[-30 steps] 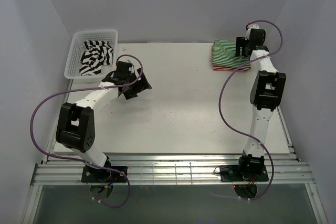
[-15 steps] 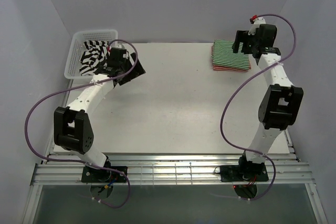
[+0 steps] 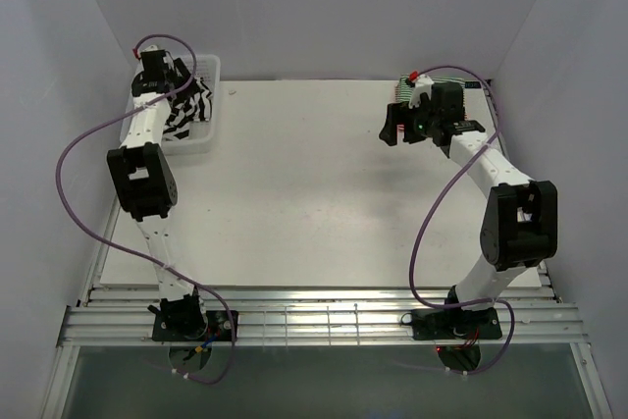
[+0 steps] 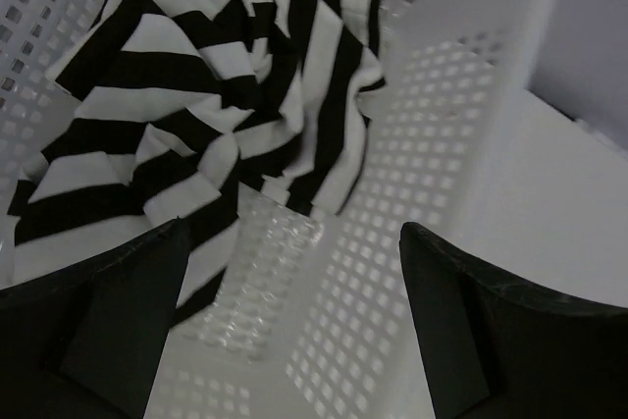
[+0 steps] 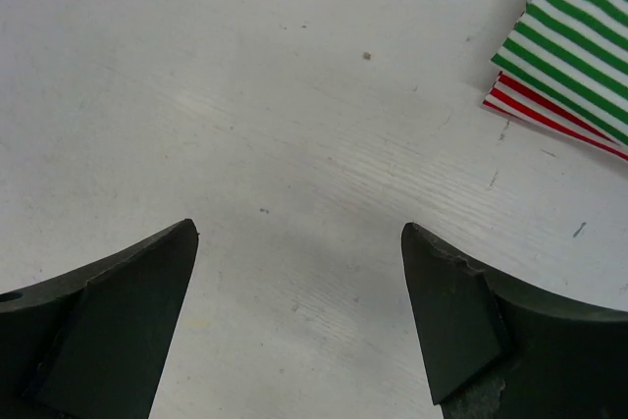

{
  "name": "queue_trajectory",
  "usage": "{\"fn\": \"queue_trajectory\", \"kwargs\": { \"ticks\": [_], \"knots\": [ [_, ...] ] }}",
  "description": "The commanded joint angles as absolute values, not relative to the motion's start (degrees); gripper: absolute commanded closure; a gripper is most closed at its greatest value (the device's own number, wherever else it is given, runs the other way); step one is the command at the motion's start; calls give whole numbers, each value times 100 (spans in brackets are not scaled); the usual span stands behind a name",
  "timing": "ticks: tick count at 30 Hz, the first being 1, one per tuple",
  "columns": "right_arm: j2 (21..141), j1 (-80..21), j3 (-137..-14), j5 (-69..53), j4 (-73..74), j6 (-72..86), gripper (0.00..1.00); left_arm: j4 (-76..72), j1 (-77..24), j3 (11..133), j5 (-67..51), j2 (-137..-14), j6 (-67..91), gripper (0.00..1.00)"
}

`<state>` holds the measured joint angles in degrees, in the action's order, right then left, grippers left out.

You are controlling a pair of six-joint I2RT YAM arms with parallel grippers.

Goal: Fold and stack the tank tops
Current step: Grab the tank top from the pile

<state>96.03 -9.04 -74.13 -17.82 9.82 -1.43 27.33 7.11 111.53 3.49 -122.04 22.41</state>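
Observation:
The black-and-white broad-striped tank top (image 3: 188, 108) lies crumpled in the white mesh basket (image 3: 203, 140) at the far left. In the left wrist view the top (image 4: 226, 95) fills the far part of the basket. My left gripper (image 3: 169, 78) hangs over the basket, open and empty (image 4: 294, 242). The green-and-white top (image 5: 579, 36) lies folded on the red-and-white top (image 5: 549, 115) at the far right. My right arm mostly hides that stack (image 3: 403, 88) in the top view. My right gripper (image 3: 392, 128) is open and empty (image 5: 299, 233) over bare table, just left of the stack.
The basket's perforated wall (image 4: 432, 95) rises to the right of my left fingers. White walls close the table on three sides. Purple cables loop off both arms (image 3: 74, 193).
My left arm swung from beside the basket further left and now reaches over it. My right gripper left the folded stack and moved left over bare table.

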Motion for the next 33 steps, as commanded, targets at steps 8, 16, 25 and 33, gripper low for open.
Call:
{"fn": "queue_trajectory", "kwargs": {
  "ticks": [8, 16, 25, 33],
  "knots": [
    [9273, -976, -6961, -1486, 1336, -193, 10, 2849, 1248, 13069, 1080, -14440, 1538, 2],
    [9150, -1037, -6873, -1371, 1336, -167, 10, 2453, 1310, 13254, 589, -14679, 1353, 100],
    [8694, -1046, -6733, -1344, 1222, -97, 10, 1679, 1309, 13219, 12, -12976, 1889, 100],
    [7735, -1046, -6320, -1301, 967, 219, 10, 1345, 1134, 12447, -2098, -11164, 2873, 100]
  ]
}}
